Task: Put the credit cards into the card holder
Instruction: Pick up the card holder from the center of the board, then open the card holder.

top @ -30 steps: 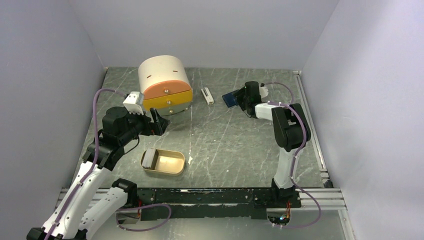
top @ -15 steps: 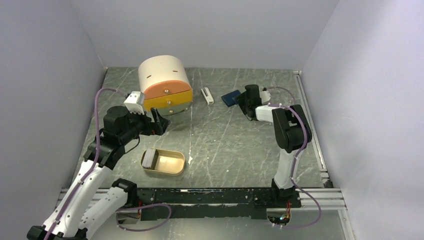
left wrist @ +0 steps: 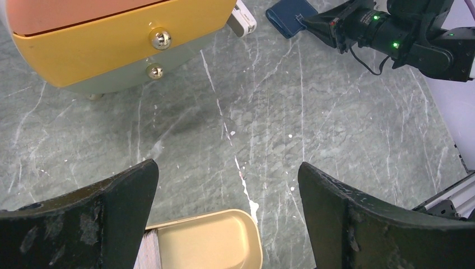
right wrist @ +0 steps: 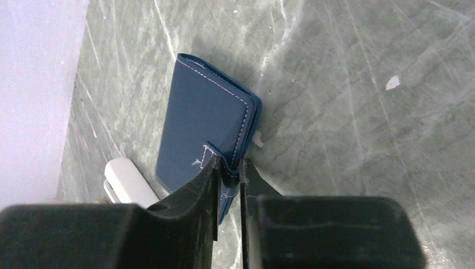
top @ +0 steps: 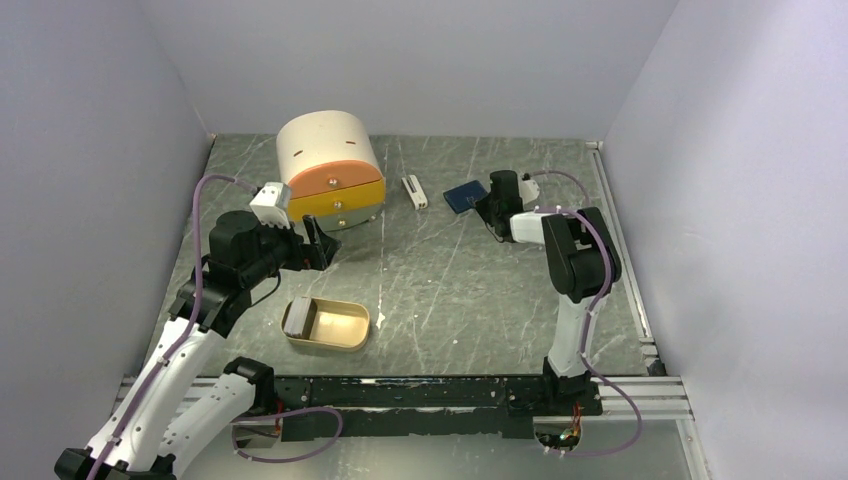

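The card holder is a navy wallet, folded closed, lying at the back right of the table. My right gripper reaches it from the right. In the right wrist view the gripper is shut on the near edge of the card holder, at its snap tab. The credit cards stand as a pale grey stack in the left end of a tan tin. My left gripper hangs open above and behind the tin. Between its spread fingers I see the tin and the cards' edge.
A rounded box with orange, yellow and grey drawers stands at the back left. A small white bar-shaped object lies between the box and the card holder. Grey walls close in the table on three sides, and a metal rail runs along the near edge.
The right jaws have closed from partly open onto the card holder's edge, and the holder has hardly moved. The left arm has hardly moved.
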